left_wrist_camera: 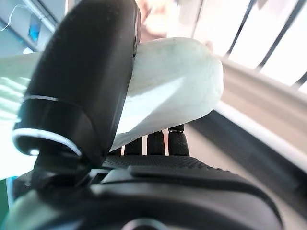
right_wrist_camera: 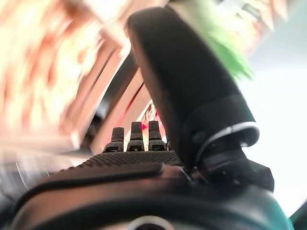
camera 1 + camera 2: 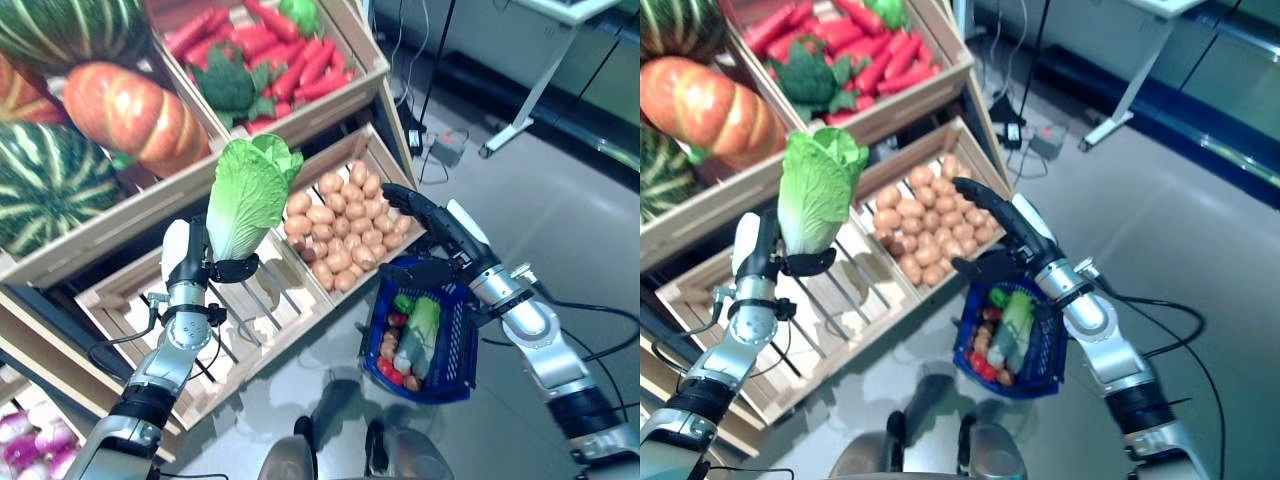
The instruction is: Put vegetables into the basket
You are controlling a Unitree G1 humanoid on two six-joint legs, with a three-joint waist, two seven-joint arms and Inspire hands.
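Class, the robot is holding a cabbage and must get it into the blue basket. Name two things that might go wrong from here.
1. The left hand grips only the pale base of the cabbage, whose leafy bulk stands high above; it may tip or slip out during the move.
2. The blue basket stands on the floor below the open right hand and already holds vegetables, so the large cabbage may not fit and could roll off.

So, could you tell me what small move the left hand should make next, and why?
Probably carry the cabbage across toward the blue basket. The left hand already grips it upright above the empty crate, while the basket stands on the floor below the right hand.
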